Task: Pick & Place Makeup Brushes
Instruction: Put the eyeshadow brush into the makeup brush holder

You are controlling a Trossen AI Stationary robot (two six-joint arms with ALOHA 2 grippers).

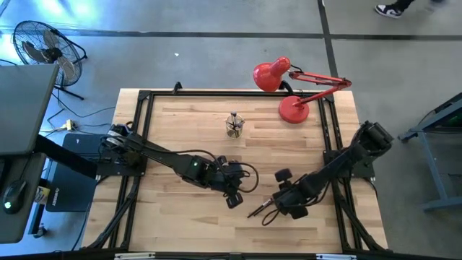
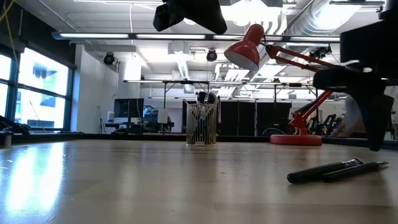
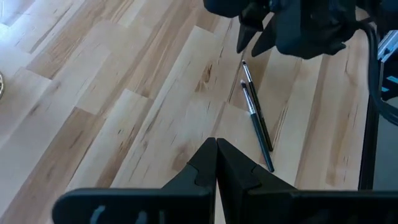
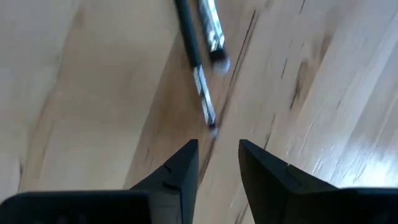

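Note:
Two dark makeup brushes with silver ferrules lie side by side flat on the wooden table; they also show in the low view, the left wrist view and the right wrist view. My right gripper is open, just above and short of their bristle ends, touching nothing. My left gripper is shut and empty, hovering left of the brushes. A small cup near the far edge holds more brushes upright.
A red desk lamp stands at the far right of the table, with its base behind the brushes. A black frame borders the table's sides. Bare wood lies between the cup and the two arms.

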